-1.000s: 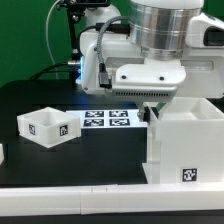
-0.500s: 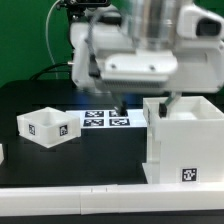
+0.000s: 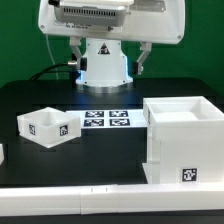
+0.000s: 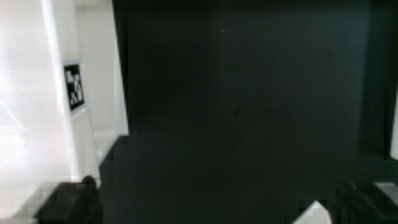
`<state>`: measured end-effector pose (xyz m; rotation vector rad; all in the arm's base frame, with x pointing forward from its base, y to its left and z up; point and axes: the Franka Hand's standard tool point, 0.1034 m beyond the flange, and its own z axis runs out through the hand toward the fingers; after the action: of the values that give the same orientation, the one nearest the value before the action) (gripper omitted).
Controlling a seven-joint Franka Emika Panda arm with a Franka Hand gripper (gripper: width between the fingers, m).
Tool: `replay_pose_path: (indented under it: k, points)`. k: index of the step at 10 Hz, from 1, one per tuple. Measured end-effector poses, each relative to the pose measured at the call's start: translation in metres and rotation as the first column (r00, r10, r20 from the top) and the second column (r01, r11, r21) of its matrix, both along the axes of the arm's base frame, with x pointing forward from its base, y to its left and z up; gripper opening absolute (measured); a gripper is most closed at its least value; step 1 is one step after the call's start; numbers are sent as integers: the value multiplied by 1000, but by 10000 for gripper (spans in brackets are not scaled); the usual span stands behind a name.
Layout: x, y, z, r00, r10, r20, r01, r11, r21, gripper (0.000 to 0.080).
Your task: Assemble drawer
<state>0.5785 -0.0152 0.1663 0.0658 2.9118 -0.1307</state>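
Observation:
The large white cube-shaped housing [image 3: 185,140] stands open-topped at the exterior view's right, with a tag on its front. One small white tray [image 3: 45,125] sits on the black table at the left. A second tray [image 3: 2,152] shows only as a sliver at the left edge. My gripper [image 3: 110,62] hangs high above the middle of the table, well above all the parts, open and empty. In the wrist view its fingertips [image 4: 71,202] stand wide apart over the black table, with nothing between them [image 4: 217,205]. A white tagged wall [image 4: 54,90] lies along one side.
The marker board [image 3: 108,119] lies flat between the tray and the housing. The robot's white base [image 3: 100,65] stands at the back. A white strip [image 3: 70,202] runs along the table's front edge.
The gripper has risen from just above the marker board and the housing to high over the middle of the table, shifting toward the exterior view's left. The parts have not moved.

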Motion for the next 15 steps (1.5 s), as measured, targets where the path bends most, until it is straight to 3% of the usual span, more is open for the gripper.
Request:
replay_pose_path:
  k: [2, 3, 4, 5, 6, 7, 8, 12, 14, 15]
  points:
    - [-1, 5, -2, 990, -12, 143, 7, 999, 38, 649]
    - [-16, 1, -4, 980, -105, 171, 91, 992, 93, 649]
    - [-29, 4, -7, 947, -251, 198, 215, 958, 188, 649]
    - [-36, 8, -8, 915, -352, 198, 300, 920, 252, 649]
    - [-37, 15, -4, 857, -479, 192, 399, 851, 341, 649]
    - [-42, 32, 0, 758, -637, 140, 528, 725, 442, 649]
    - [-42, 31, 14, 718, -682, 141, 558, 684, 469, 649]
    - [-43, 33, 8, 561, -827, 30, 687, 486, 540, 649]
    - [-51, 27, 39, 321, -944, -75, 771, 214, 600, 649]
    - [-59, 17, 57, 151, -979, -134, 803, 43, 594, 649]
